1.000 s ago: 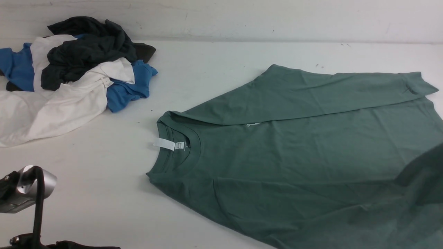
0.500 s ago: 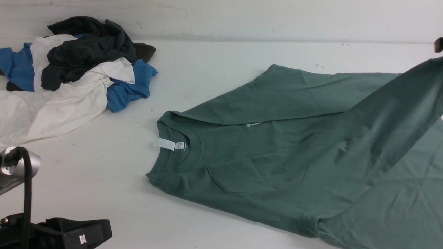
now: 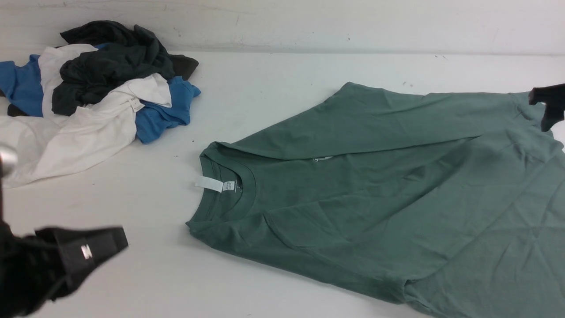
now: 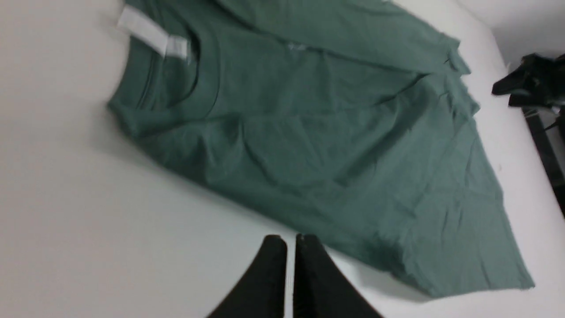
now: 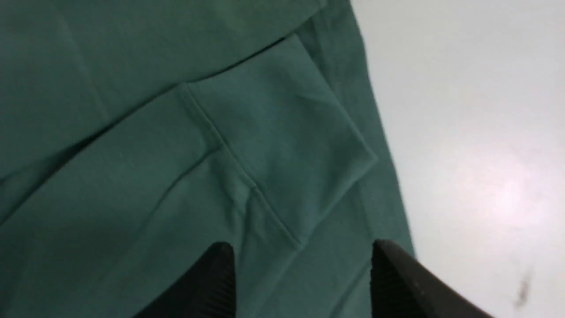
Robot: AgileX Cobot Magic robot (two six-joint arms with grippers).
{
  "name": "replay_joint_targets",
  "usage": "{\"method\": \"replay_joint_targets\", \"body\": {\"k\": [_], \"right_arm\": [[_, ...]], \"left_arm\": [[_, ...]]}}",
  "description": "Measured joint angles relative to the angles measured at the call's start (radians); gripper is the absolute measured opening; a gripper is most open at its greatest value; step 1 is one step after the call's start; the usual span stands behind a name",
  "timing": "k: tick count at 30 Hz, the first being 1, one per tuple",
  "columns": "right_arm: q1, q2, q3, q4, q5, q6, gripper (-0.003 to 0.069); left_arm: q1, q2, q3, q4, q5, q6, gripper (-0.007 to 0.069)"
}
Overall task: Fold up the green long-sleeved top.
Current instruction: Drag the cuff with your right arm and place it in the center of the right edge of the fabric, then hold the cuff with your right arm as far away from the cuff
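The green long-sleeved top [image 3: 375,198] lies flat on the white table, neck to the left with its white label [image 3: 216,184] showing. Both sleeves are folded across the body. My right gripper [image 3: 539,112] hovers open at the top's far right end. In the right wrist view, the right gripper [image 5: 300,251] stands just above a sleeve cuff [image 5: 282,145] with nothing between its fingers. My left gripper [image 3: 119,240] is at the near left, over bare table and apart from the top. Seen from the left wrist, the left gripper [image 4: 291,240] is shut and empty, close to the top's [image 4: 318,145] near edge.
A heap of dark, white and blue garments [image 3: 97,88] sits at the far left of the table [image 3: 145,212]. A white wall [image 3: 282,22] rises behind the table's back edge. Bare table lies between the heap and the top.
My right gripper carried the near sleeve up and across the body to the far right, then opened and let it drop flat. My left gripper moved further into view at the near left.
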Motion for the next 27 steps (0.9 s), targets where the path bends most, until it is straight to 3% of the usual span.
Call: {"method": "replay_joint_targets", "body": {"k": [5,7,14,18,26,27], "right_arm": [[0.0,-0.016,-0.164,-0.032,0.085,-0.015,0.0349],[0.004,-0.079,-0.225,-0.011,0.091,-0.012,0.0265],[0.017,-0.317,-0.198,0.112,0.11,-0.017,0.0026],[0.019,-0.509,-0.028,0.198,0.11,-0.02,-0.0009],[0.019,-1.049,0.699,0.263,0.093,-0.02,-0.0014],[0.019,-1.059,0.715,0.264,0.089,-0.02,-0.0014]], "left_arm": [[0.0,0.094,-0.212,0.023,0.102,0.0,0.0065],[0.0,0.184,-0.313,0.049,0.168,0.001,0.0094],[0.0,0.393,-0.409,0.103,0.187,0.001,0.0163],[0.0,0.489,-0.41,0.117,0.229,0.001,0.0203],[0.0,0.825,-0.429,0.125,0.287,0.001,0.0269],[-0.001,0.833,-0.433,0.125,0.289,0.001,0.0269]]}}
